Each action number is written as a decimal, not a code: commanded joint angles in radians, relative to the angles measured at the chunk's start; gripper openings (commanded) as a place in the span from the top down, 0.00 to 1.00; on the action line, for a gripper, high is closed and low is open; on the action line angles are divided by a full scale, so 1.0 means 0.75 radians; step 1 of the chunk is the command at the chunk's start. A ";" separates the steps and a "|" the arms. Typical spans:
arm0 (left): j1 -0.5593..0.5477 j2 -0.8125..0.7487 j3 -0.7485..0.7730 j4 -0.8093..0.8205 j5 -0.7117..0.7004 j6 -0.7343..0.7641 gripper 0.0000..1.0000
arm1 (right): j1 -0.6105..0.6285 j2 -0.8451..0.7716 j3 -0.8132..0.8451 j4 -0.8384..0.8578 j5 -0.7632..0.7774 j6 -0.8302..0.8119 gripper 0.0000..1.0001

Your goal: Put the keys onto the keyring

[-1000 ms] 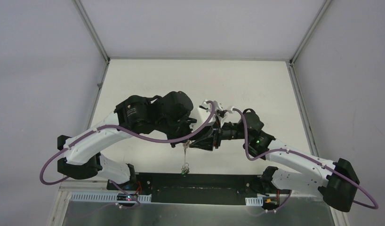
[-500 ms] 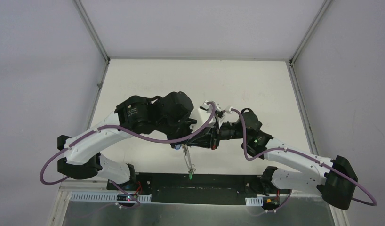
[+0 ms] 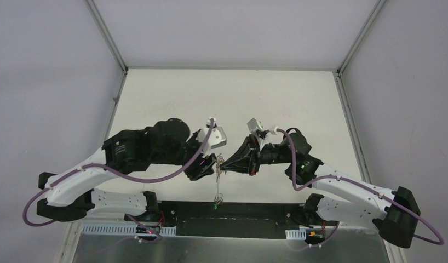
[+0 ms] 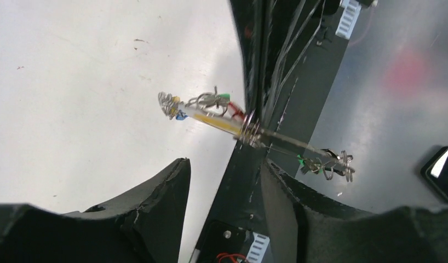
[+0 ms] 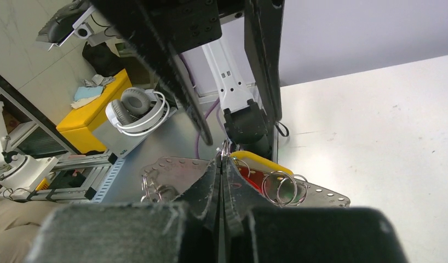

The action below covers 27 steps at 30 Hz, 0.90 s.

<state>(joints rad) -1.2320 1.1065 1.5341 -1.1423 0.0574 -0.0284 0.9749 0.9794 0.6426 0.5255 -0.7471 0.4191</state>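
Note:
The keyring (image 3: 217, 183) hangs in the air between the two arms, edge-on in the top view. My right gripper (image 3: 224, 164) is shut on its upper part. In the right wrist view the fingers (image 5: 213, 175) are pressed together on the grey band (image 5: 172, 164), with yellow and red keys (image 5: 260, 163) and small split rings just beyond. My left gripper (image 3: 202, 171) stands open to the left of the ring, close to it. In the left wrist view its open gripper (image 4: 224, 163) lies below the keyring (image 4: 282, 142), where yellow, red and green keys (image 4: 213, 107) cluster at one end.
The black base plate (image 3: 233, 211) and a metal shelf lie at the near table edge, under the hanging ring. Purple cables loop off both arms. White walls enclose the table on three sides.
My right gripper has shut on the keyring. My left gripper has opened, let go of it and begun to draw back to the left. The ring now hangs from the right gripper.

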 commanded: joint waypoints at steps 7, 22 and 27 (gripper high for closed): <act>-0.013 -0.563 -0.543 0.749 0.062 -0.101 0.51 | 0.003 -0.111 -0.012 0.085 0.031 0.002 1.00; -0.012 -0.631 -0.911 1.277 0.140 -0.112 0.71 | 0.003 -0.116 -0.019 0.087 0.014 0.007 1.00; -0.012 -0.639 -0.921 1.286 0.163 -0.111 0.91 | 0.003 -0.118 -0.022 0.087 0.018 0.008 1.00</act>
<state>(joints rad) -1.2316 0.6327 0.8497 -0.2733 0.1394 -0.1074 0.9733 0.9169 0.6220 0.5201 -0.7422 0.4213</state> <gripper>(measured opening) 0.154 0.007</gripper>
